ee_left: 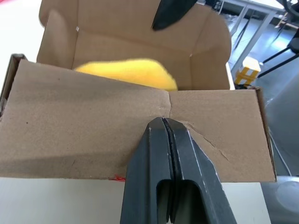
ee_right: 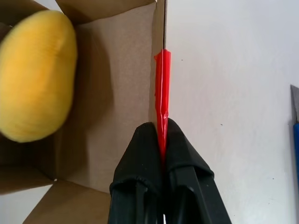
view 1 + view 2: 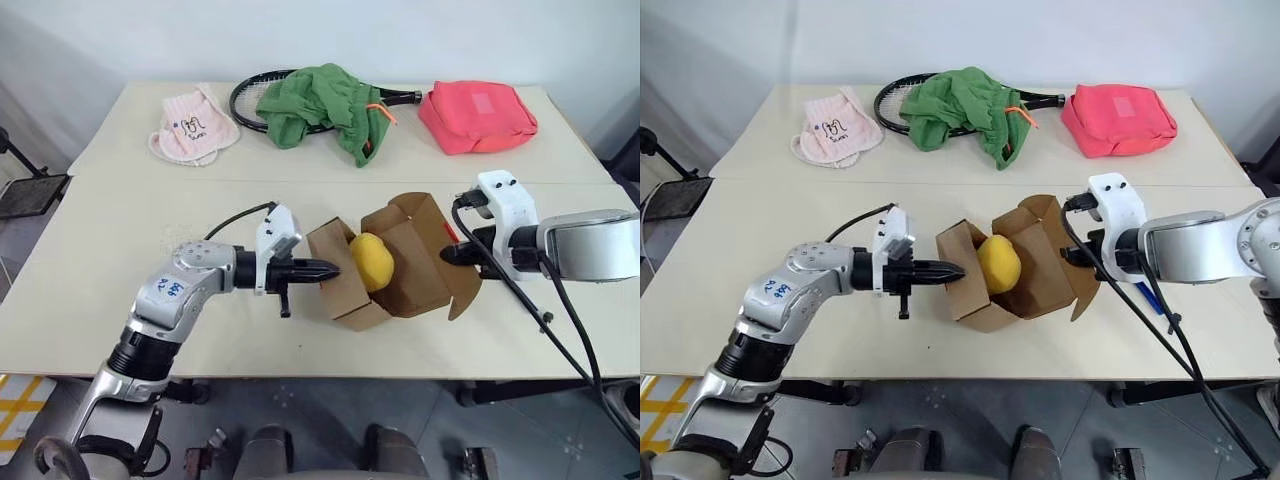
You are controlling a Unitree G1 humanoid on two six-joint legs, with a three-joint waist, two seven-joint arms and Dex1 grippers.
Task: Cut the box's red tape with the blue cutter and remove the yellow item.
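The brown box (image 3: 420, 270) stands open in the middle of the table with its flaps spread. Inside lies the yellow item (image 3: 371, 260), also seen in the right wrist view (image 2: 35, 77). My right gripper (image 2: 160, 128) is shut on the edge of the box's right flap, where a strip of red tape (image 2: 162, 93) runs. My left gripper (image 3: 335, 268) is shut and holds nothing; its tips (image 1: 162, 122) rest against the outer face of the box's left side wall. The blue cutter (image 3: 1147, 297) lies on the table to the right of the box, behind my right arm.
Along the far side of the table lie a pink cloth (image 3: 193, 125), a black racket (image 3: 250, 95) partly under a green garment (image 3: 320, 105), and a pink-red bag (image 3: 477, 115). A black cable (image 3: 520, 300) hangs from my right wrist.
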